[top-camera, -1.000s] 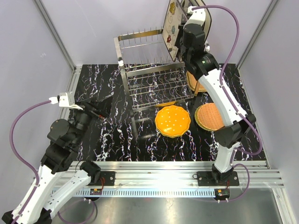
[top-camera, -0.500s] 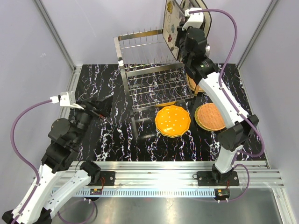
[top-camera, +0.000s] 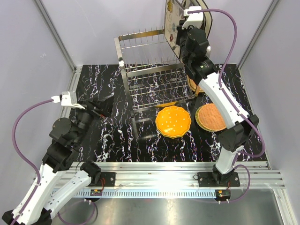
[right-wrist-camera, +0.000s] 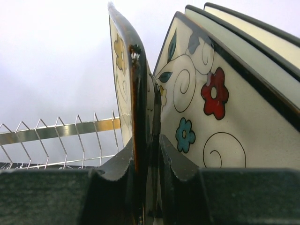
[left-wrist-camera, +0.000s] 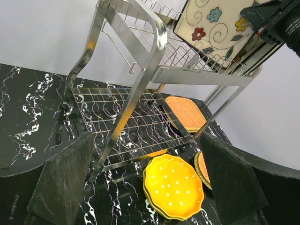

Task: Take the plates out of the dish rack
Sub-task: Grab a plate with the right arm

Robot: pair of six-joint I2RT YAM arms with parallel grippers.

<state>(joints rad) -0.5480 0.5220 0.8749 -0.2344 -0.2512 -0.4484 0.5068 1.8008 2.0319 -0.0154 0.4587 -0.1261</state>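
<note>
Clamping a flowered plate (right-wrist-camera: 125,101), right end effector (right-wrist-camera: 145,159); left end effector (left-wrist-camera: 147,180) gapes; black marbled table (top-camera: 112,136); grey walls (top-camera: 93,28).

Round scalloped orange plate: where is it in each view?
Top external: the round scalloped orange plate sits at centre, nearer than the shiny steel wire dish rack.
Left wrist: the plate lies at bottom centre.
Right wrist: not in it.
Shared landmark: the dish rack.

Cream square plates (right-wrist-camera: 206,108) have dark rims, curly swirls, and red, blue and yellow flowers. Scalloped plate (top-camera: 173,121) is orange with pale dots, woven ones (top-camera: 211,117) tan. Rack (left-wrist-camera: 143,77) shiny silver, table (top-camera: 108,136) black marble with white veins.
</note>
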